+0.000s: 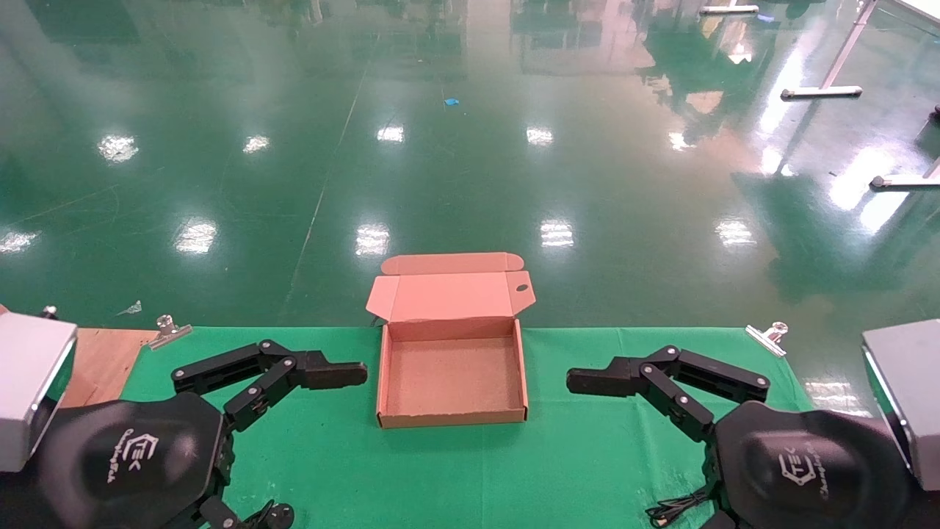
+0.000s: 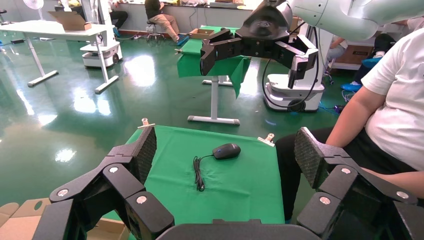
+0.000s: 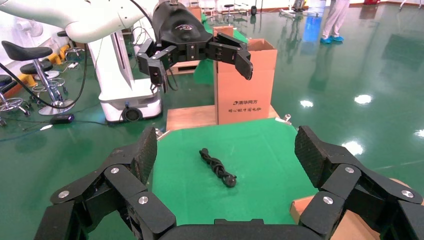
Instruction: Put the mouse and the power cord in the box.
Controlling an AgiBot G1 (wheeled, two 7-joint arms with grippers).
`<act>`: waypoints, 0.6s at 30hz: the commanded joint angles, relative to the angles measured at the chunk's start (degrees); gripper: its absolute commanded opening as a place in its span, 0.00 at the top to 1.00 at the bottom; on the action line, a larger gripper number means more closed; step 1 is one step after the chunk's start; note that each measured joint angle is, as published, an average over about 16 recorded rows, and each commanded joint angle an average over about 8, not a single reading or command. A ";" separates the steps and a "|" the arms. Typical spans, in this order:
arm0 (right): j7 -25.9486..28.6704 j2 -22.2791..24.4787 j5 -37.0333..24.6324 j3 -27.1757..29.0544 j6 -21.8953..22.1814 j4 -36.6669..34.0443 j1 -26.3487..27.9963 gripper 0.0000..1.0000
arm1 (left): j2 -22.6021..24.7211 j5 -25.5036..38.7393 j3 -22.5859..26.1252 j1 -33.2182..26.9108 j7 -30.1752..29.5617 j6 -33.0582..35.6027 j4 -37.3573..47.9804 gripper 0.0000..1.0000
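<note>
Box [image 1: 452, 411] open at desk [image 1: 573, 455] centre, far edge; lid [image 1: 449, 295] tilted back, interior bare cardboard (nothing inside). Mouse [image 2: 226, 151] on green cloth toward desk's right end, thin cable [image 2: 198, 172] trailing from it. Power cord [image 3: 218, 168] toward left end, bundled, long axis running roughly across desk, plug end nearer box. Left gripper [image 1: 308, 371] left of box, fingers spread wide, holding nothing. Right gripper [image 1: 624, 378] right of box, fingers likewise wide; both well apart from mouse and cord.
</note>
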 commanded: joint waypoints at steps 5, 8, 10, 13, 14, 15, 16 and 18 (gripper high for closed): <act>0.00 0.00 0.00 0.00 0.00 0.00 0.00 0.00 | 0.00 0.00 0.00 0.00 0.00 0.00 0.00 0.00; 0.00 0.00 0.00 0.00 0.00 0.00 0.00 0.00 | 0.00 0.00 0.00 0.00 0.00 0.00 0.00 0.00; 0.00 0.00 0.00 0.00 0.00 0.00 0.00 0.00 | 0.00 0.00 0.00 0.00 0.00 0.00 0.00 0.00; 0.00 0.00 0.00 0.00 0.00 0.00 0.00 0.00 | 0.00 0.00 0.00 0.00 0.00 0.00 0.00 0.00; 0.00 0.00 0.00 0.00 0.00 0.00 0.00 0.00 | 0.00 0.00 0.00 0.00 0.00 0.00 0.00 0.00; 0.00 0.00 0.00 0.00 0.00 0.00 0.00 0.00 | 0.00 0.00 0.00 0.00 0.00 0.00 0.00 0.00; 0.00 0.00 0.00 0.00 0.00 0.00 0.00 0.00 | 0.00 0.00 0.00 0.00 0.00 0.00 0.00 0.00; 0.00 0.00 0.00 0.00 0.00 0.00 0.00 0.00 | 0.00 0.00 0.00 0.00 0.00 0.00 0.00 0.00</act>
